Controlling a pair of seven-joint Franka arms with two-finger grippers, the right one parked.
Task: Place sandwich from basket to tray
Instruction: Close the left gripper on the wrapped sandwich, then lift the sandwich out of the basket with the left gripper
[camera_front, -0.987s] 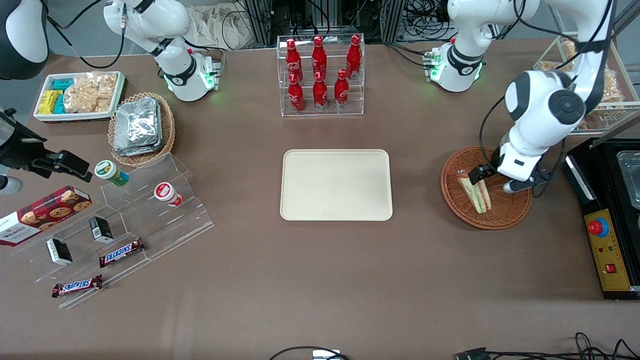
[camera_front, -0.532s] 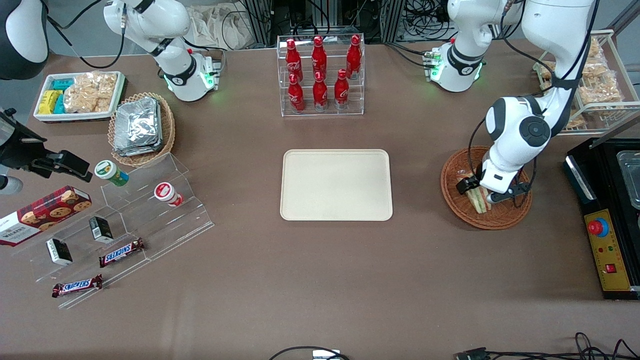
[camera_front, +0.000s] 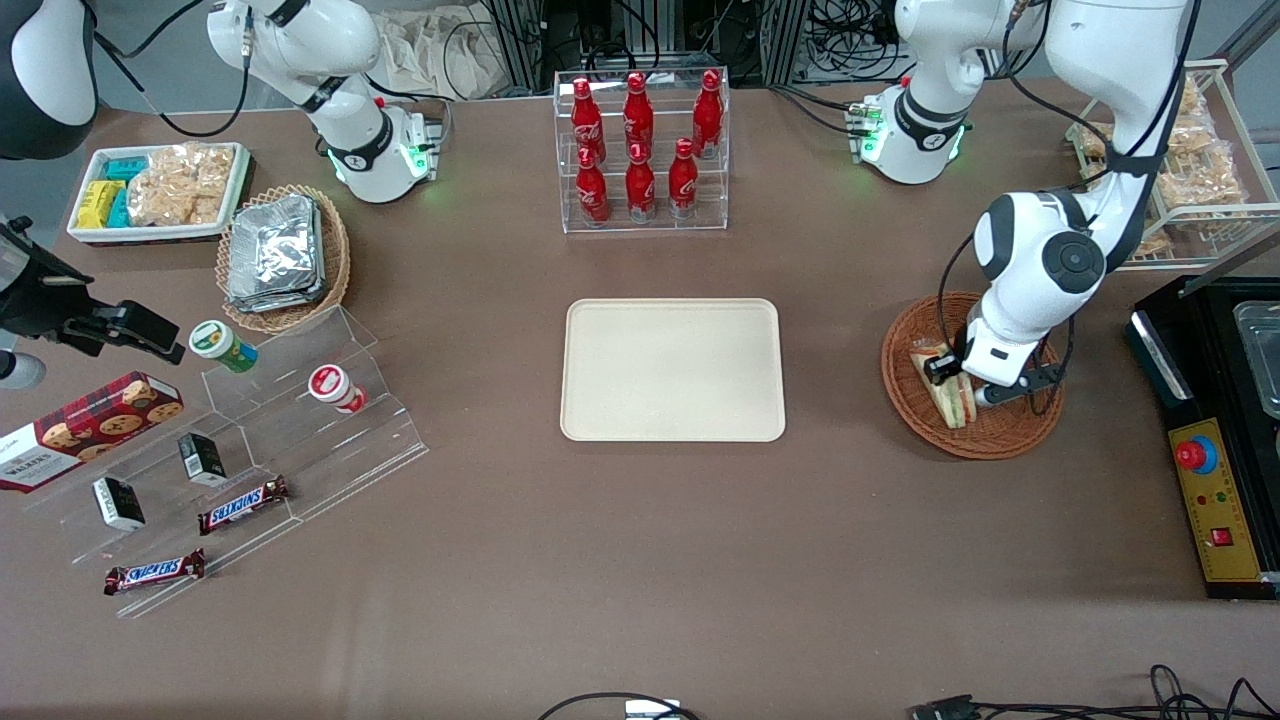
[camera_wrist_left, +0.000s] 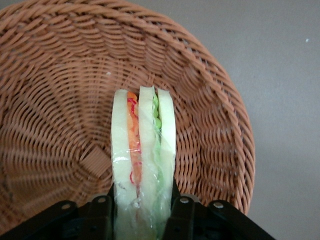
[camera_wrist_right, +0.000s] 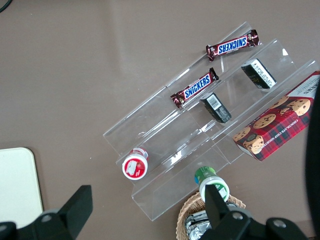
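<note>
The tool (camera_wrist_left: 141, 212) pinches the triangular white-bread sandwich (camera_wrist_left: 143, 165), its fingers (camera_wrist_left: 102, 212) pressed to both bread faces; only the left wrist view shows this contact. The front view shows the sandwich (camera_front: 946, 394) inside the round reddish-brown wicker basket (camera_front: 905, 390), well apart from the cream rectangular plastic tray (camera_front: 672, 370).

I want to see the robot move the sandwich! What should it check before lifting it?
1. Hand over the basket: ok.
2. Fingers on both sides of the sandwich: ok.
3. Squeezing tight enough: cannot tell.
4. Sandwich alone in the basket, nothing to snag: ok.
5. Tray bare for landing: ok.
6. Table between basket and tray free: ok.
</note>
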